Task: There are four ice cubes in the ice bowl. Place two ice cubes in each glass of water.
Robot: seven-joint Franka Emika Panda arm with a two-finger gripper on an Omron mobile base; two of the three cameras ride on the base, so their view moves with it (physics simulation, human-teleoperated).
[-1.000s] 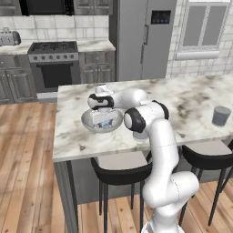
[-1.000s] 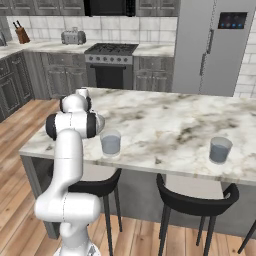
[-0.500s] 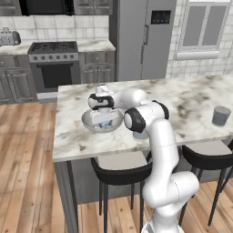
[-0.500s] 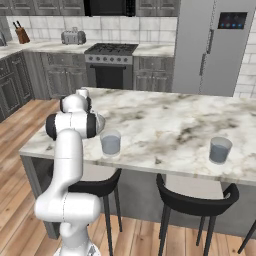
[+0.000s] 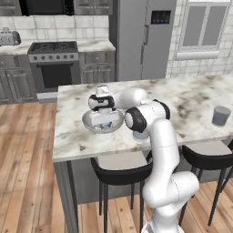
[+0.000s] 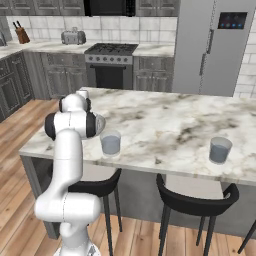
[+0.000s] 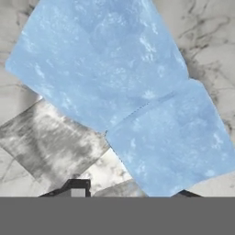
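The ice bowl (image 5: 87, 122) stands on the marble island near its left end. My gripper (image 5: 103, 121) reaches straight down into it. In the hand view, two pale-blue ice cubes lie corner to corner on the bowl's floor, one (image 7: 96, 59) farther off and one (image 7: 170, 142) close by. The near cube's lower corner sits between my fingertips (image 7: 75, 188), which barely rise into view; I cannot tell whether they press on it. One glass of water (image 6: 110, 143) stands just right of the bowl, partly behind my elbow (image 5: 140, 134) in the left base view. The other glass (image 5: 221, 116) (image 6: 220, 150) stands far to the right.
The island's front edge (image 5: 104, 152) runs close below the bowl, with black stools (image 5: 119, 175) tucked under it. A stove (image 5: 53, 63) and a steel fridge (image 5: 145, 38) stand beyond the island. Bare marble stretches between the two glasses.
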